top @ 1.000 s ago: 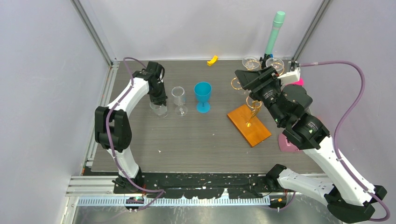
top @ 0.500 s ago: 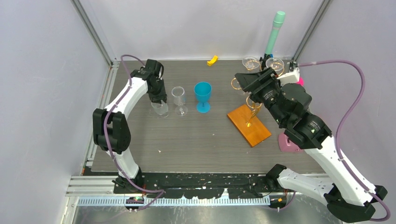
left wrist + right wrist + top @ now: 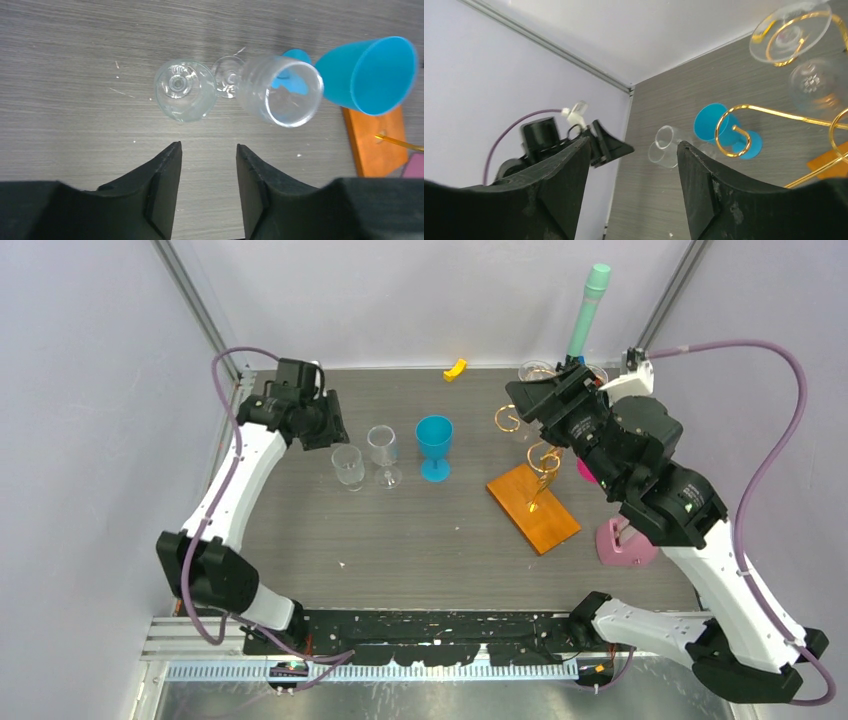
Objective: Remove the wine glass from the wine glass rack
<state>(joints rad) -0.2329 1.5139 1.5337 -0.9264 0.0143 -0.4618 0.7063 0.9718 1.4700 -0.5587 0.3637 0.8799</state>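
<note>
The wine glass rack [image 3: 541, 462] is gold wire on an orange-brown wooden base [image 3: 533, 506] at the right. A clear wine glass [image 3: 538, 372] hangs at its far side; in the right wrist view its foot [image 3: 791, 36] rests in a gold spiral, with another glass [image 3: 819, 85] beside it. My right gripper [image 3: 532, 400] hovers open over the rack's upper arms [image 3: 734, 132], holding nothing [image 3: 634, 142]. My left gripper [image 3: 322, 428] stands open [image 3: 207, 146], above and apart from a clear glass [image 3: 185, 90] standing on the table [image 3: 347, 465].
A second clear glass [image 3: 383, 447] and a blue goblet [image 3: 434, 445] stand beside the left one. A yellow piece [image 3: 455, 369] and a teal-capped tube [image 3: 590, 305] are at the back. A pink object [image 3: 625, 545] sits right of the wooden base.
My left gripper opened, let go of the clear glass on the table and rose. The right gripper shifted slightly toward the back.
</note>
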